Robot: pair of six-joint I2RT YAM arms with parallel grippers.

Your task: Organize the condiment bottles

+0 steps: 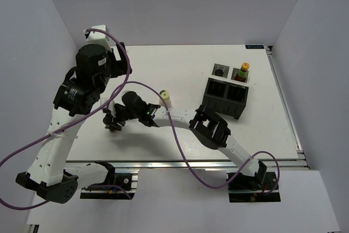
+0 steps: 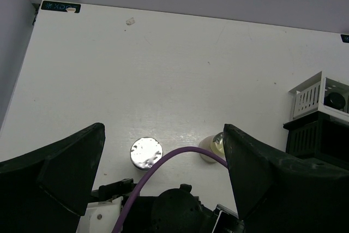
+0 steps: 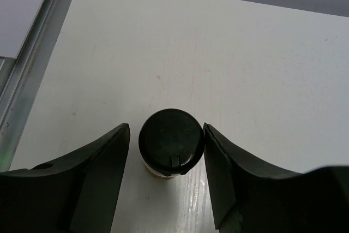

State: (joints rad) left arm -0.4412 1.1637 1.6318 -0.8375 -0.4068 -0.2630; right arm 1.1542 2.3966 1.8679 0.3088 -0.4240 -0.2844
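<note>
A black-lidded jar (image 3: 171, 141) stands on the white table between the fingers of my right gripper (image 3: 166, 128), which has reached far left (image 1: 113, 119). The right finger touches the lid; a thin gap shows at the left finger. My left gripper (image 2: 163, 129) hangs high over the table, wide open and holding nothing. Below it stand a silver-topped bottle (image 2: 146, 152) and a cream bottle (image 2: 209, 147) (image 1: 166, 98), apart from each other. The red sauce bottle (image 1: 243, 72) and a second dark jar (image 1: 219, 71) stand at the back of the black rack (image 1: 226, 97).
A purple cable (image 2: 163, 162) crosses the left wrist view above the right arm (image 1: 180, 119). A metal rail (image 1: 286, 107) runs along the table's right edge. White walls enclose the table on the left, back and right.
</note>
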